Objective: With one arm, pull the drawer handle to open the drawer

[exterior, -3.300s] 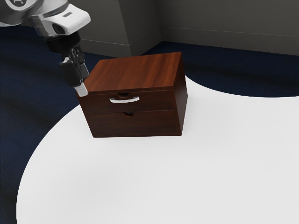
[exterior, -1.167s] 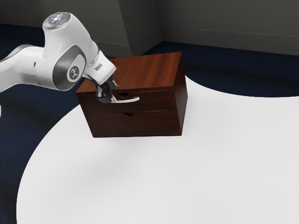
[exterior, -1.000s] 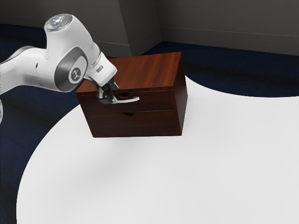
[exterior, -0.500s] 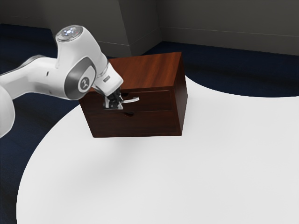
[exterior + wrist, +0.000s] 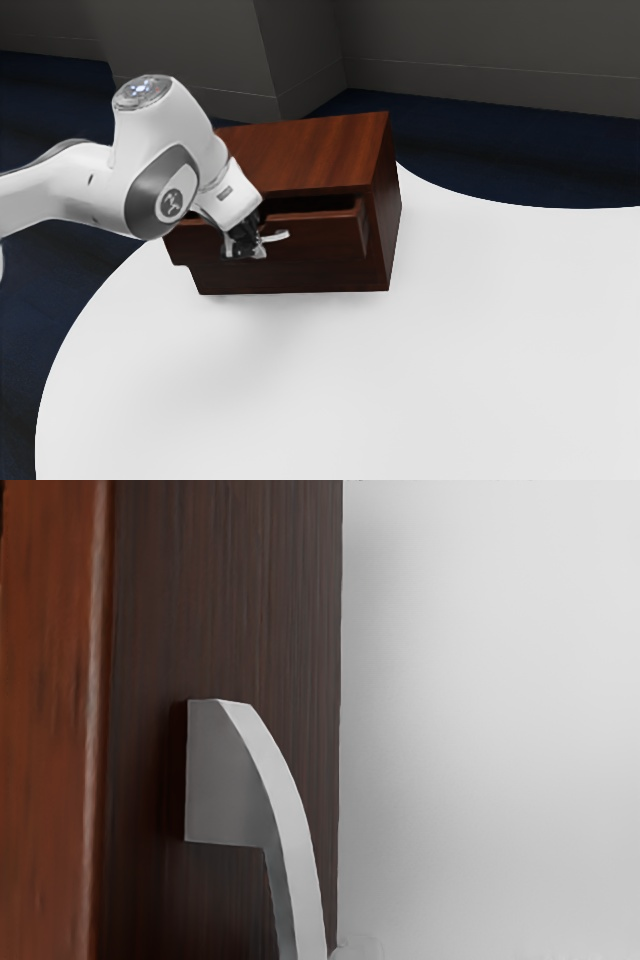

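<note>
Hand [image 5: 244,247] is clamping nearly shut on one end of the drawer handle [image 5: 274,236]; the rest of the curved silver bar is sticking out beside the fingers. Top drawer [image 5: 312,230], dark red-brown wood w/ fine grain, is sitting partly pulled out of the cabinet [image 5: 320,150]. A dark gap is showing along its top edge, just behind the hand. Cabinet is resting on a white surface [image 5: 400,380], which is spreading wide in front of the hand. Dark blue floor [image 5: 60,110] and grey walls [image 5: 450,40] are lying beyond the cabinet.
</note>
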`<action>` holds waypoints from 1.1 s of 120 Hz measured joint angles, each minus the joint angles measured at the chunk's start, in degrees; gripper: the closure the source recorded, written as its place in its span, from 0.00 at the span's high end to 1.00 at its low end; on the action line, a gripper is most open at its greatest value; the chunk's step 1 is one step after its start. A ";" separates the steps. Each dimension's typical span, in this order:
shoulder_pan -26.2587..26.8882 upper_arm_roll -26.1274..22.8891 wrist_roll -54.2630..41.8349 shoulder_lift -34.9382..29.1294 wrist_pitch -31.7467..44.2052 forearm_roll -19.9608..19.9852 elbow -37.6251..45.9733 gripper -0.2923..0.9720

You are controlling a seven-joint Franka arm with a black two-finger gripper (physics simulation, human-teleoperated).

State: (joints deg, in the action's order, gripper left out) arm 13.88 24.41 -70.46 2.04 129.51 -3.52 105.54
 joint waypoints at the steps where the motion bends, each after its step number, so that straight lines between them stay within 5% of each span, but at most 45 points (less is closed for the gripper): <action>1: 0.11 0.08 0.00 -0.09 0.00 -0.02 0.08 0.13; 20: 1.53 0.83 0.28 -3.24 0.33 -0.64 3.54 0.10; 28: 2.12 0.58 0.63 -5.45 0.05 -2.94 5.07 0.17; 87: 6.90 0.20 4.27 -15.99 -0.34 -11.90 15.35 0.14; 132: 4.01 -4.88 6.84 -23.00 0.01 -13.75 22.54 0.14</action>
State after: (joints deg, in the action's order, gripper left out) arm 17.89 19.52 -63.62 -20.96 129.52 -17.28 128.07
